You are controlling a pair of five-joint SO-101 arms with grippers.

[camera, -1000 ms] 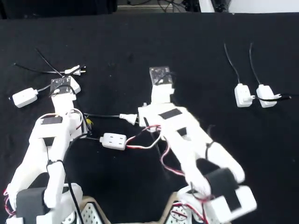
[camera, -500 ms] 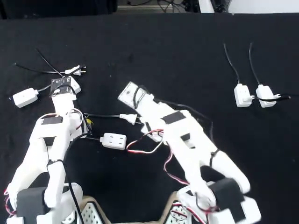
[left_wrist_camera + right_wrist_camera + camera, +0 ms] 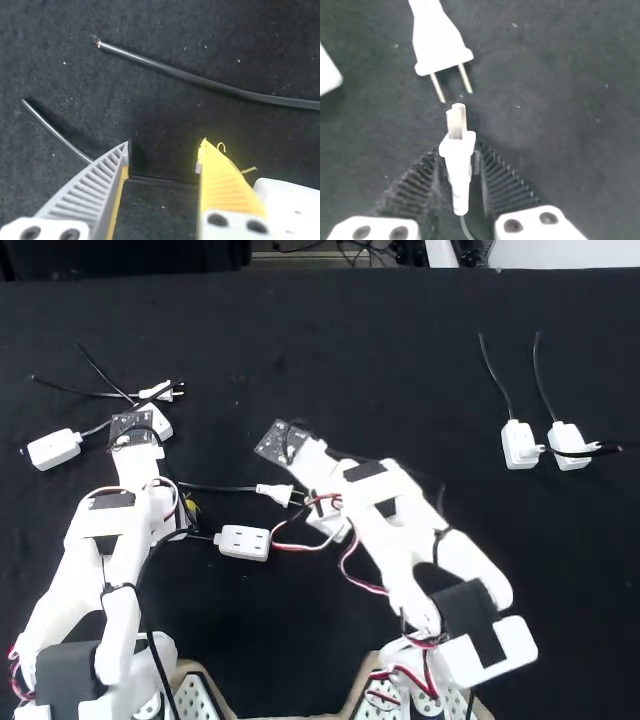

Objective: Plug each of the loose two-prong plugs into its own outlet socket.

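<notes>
Legend: high view and both wrist views of a black cloth-covered table. In the right wrist view, the right gripper is pinching a small white two-prong plug between its black ribbed fingers, which are pressing on the plug's body from both sides. The prongs are pointing towards the upper part of the frame, and the plug's cord is running out of sight at the bottom edge. Just ahead of it and not touching it, a second white two-prong plug is lying flat on the cloth with its prongs facing the held one, and the top edge is cutting off its cord end. A white object is showing at the left edge, too cropped to identify. In the high view, the second plug is lying at centre left on a black cord, with a white rectangular outlet block sitting just below it. The right arm is covering its own gripper and the held plug. In the left wrist view, the left gripper is hanging with its grey and yellow fingers spread apart over a stretch of black cable. Two black cables are crossing the cloth beyond, and the lower right corner is cropping a white block. At the right of the high view, two white outlet blocks are sitting side by side, and whether anything is plugged into them is hard to make out.
</notes>
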